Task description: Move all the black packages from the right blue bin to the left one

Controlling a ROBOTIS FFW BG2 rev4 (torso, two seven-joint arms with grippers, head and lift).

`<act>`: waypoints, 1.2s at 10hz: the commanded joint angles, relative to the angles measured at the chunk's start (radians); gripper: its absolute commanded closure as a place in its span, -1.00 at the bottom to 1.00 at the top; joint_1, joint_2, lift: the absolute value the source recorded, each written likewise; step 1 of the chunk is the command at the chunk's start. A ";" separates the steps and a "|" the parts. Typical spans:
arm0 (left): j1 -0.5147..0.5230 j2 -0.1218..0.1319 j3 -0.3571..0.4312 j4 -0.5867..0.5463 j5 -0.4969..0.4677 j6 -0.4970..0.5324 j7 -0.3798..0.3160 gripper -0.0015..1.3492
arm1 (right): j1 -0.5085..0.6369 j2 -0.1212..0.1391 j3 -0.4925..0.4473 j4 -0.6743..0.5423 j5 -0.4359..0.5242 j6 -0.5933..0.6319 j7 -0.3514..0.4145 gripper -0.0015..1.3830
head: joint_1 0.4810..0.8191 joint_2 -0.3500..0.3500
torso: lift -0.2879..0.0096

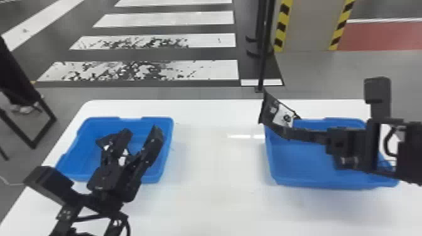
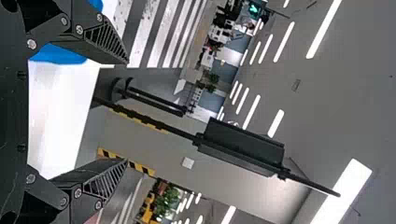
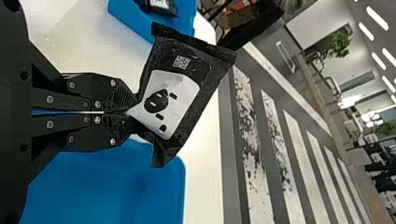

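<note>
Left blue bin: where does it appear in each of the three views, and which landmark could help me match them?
Head view: left blue bin, on the table's left side, partly hidden by the left end effector.
Left wrist view: a part of the left blue bin, behind one finger.
Right wrist view: left blue bin, past the held black package.
Shared landmark: the white-striped crossing.

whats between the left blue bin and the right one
White tabletop, with a bright streak of reflected light, lies between the left blue bin and the right blue bin in the head view.
</note>
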 commanded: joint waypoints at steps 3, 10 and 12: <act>-0.032 0.032 -0.141 -0.001 0.117 -0.095 -0.003 -0.54 | -0.057 -0.005 0.057 0.086 -0.083 -0.039 0.042 0.63 | 0.27 0.24 | -0.01; -0.064 0.060 -0.233 -0.001 0.131 -0.031 -0.009 -0.54 | -0.125 -0.013 0.252 0.140 -0.209 -0.058 0.073 0.63 | 0.27 0.28 | -0.01; -0.072 0.064 -0.239 -0.001 0.113 -0.007 -0.009 -0.54 | -0.138 -0.015 0.308 0.145 -0.239 -0.061 0.073 0.63 | 0.27 0.32 | -0.01</act>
